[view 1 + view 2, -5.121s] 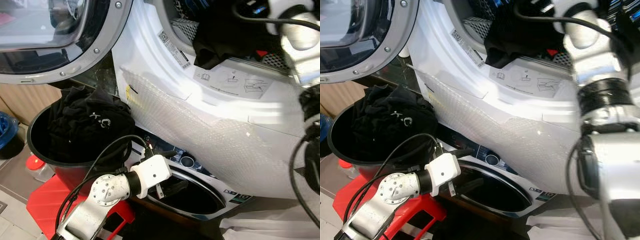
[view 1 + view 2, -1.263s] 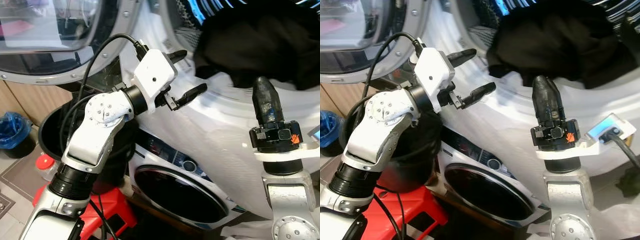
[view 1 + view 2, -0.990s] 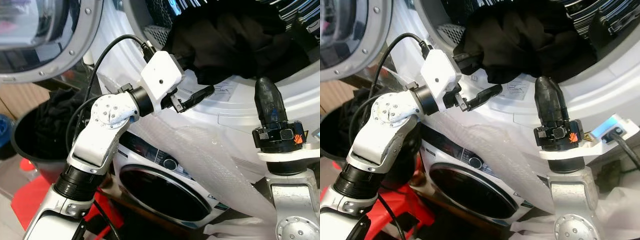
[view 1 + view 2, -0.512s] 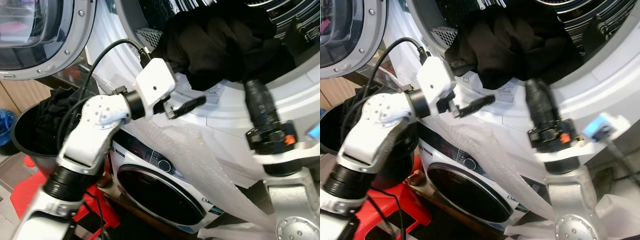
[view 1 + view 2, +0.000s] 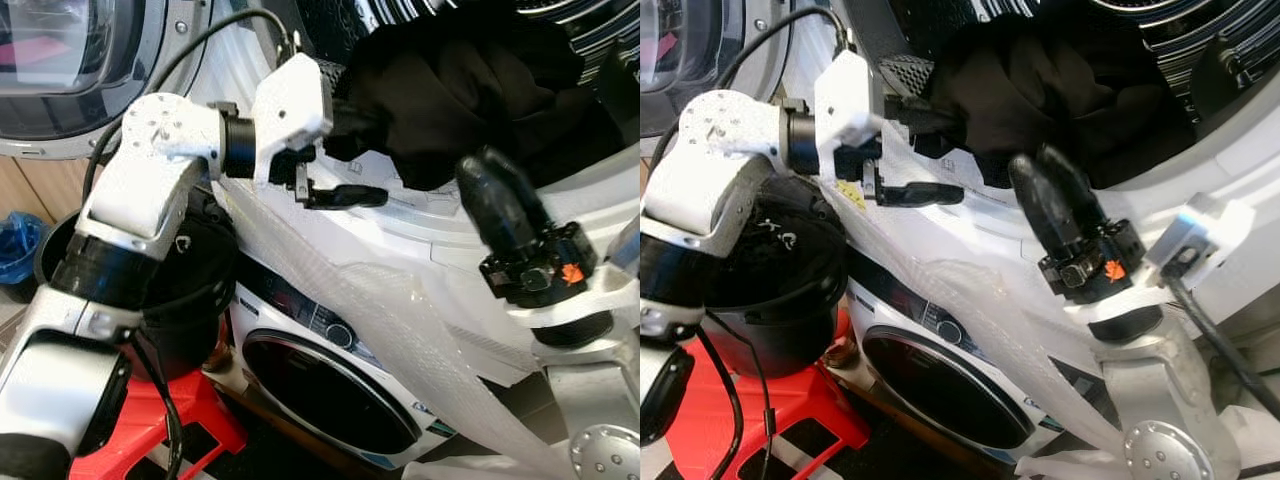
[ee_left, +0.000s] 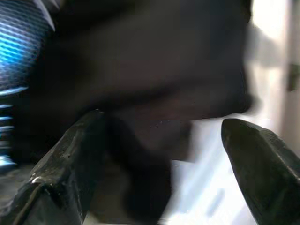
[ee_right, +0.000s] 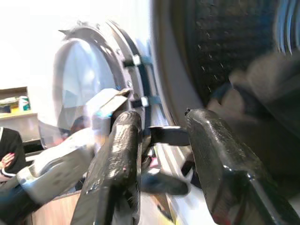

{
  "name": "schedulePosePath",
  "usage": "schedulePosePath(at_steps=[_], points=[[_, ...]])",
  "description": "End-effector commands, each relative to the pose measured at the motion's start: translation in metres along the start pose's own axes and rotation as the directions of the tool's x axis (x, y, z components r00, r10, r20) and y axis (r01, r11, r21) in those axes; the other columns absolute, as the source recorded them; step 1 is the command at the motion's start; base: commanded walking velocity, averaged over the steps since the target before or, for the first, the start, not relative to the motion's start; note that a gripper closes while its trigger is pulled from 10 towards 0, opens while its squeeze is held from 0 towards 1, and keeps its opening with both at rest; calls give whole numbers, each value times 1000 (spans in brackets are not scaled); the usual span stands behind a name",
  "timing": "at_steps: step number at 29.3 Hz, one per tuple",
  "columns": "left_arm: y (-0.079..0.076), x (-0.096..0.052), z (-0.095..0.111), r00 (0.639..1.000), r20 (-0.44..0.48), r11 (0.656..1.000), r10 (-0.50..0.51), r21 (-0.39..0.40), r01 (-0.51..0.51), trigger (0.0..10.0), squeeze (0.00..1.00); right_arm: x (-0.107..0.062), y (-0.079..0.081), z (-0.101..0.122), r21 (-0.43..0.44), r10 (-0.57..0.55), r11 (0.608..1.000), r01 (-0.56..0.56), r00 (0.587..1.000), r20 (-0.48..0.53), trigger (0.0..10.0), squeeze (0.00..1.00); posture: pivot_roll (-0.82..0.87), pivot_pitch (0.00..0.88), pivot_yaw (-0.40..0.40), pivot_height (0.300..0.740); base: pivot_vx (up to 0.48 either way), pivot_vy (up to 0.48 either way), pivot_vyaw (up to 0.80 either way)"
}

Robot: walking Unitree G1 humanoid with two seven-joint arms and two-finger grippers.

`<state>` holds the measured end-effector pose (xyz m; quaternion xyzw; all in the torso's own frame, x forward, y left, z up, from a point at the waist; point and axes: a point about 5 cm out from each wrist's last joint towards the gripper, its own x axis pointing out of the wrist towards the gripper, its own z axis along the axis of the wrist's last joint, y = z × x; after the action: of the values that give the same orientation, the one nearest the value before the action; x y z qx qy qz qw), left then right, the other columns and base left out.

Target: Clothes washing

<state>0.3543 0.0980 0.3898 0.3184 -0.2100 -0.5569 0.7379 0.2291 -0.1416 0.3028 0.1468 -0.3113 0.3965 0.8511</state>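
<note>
With its two black fingers spread wide, our left gripper (image 5: pixel 345 160) sits at the lip of the upper drum opening, one finger pushed up against the edge of the black garment (image 5: pixel 470 90) and the other lying below it over the white door surround; in the left wrist view the fingers (image 6: pixel 70 154) stand well apart with dark cloth between them, though that view is blurred and we cannot say for certain that the cloth is pinched at all. Our right gripper (image 5: pixel 1050 195) is raised in front of the same opening, just below the hanging bulk of the garment, its fingers a little parted and holding nothing. The garment is heaped in the mouth of the washing machine (image 5: pixel 420 300), part of it drooping over the rim. We judge it to be soft, limp and light, apt to slump and slide back out if only nudged, so a bunched fold near the overhanging hem looks like the best place to take hold before pushing it deeper. Beside the machine, a black bucket (image 5: pixel 770 330) with more dark clothes (image 5: pixel 780 245) stands on a red stool (image 5: pixel 760 420).
</note>
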Motion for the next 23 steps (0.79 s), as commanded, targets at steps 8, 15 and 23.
schedulePosePath(at_steps=[8, 15, 23], points=[[12, 18, 11, 996, 40, 997, -83, 2, 83, 10000, 0, 2, 5, 1, -155, -12, 988, -2, 996, -89, 10000, 0, 59, 217, -65, 740, 0, 0, 0], [-3, 38, 14, 976, 86, 977, -201, 93, 193, 10000, 0, 21, -21, -15, -526, -138, 850, -37, 947, -290, 10000, 0, 30, 206, -46, 740, 0, 0, 0], [-9, 37, 25, 975, 164, 961, -147, 256, 102, 10000, 0, 58, -62, -2, -792, -342, 610, 31, 912, -228, 10000, 0, 72, 196, -69, 740, 0, 0, 0]])
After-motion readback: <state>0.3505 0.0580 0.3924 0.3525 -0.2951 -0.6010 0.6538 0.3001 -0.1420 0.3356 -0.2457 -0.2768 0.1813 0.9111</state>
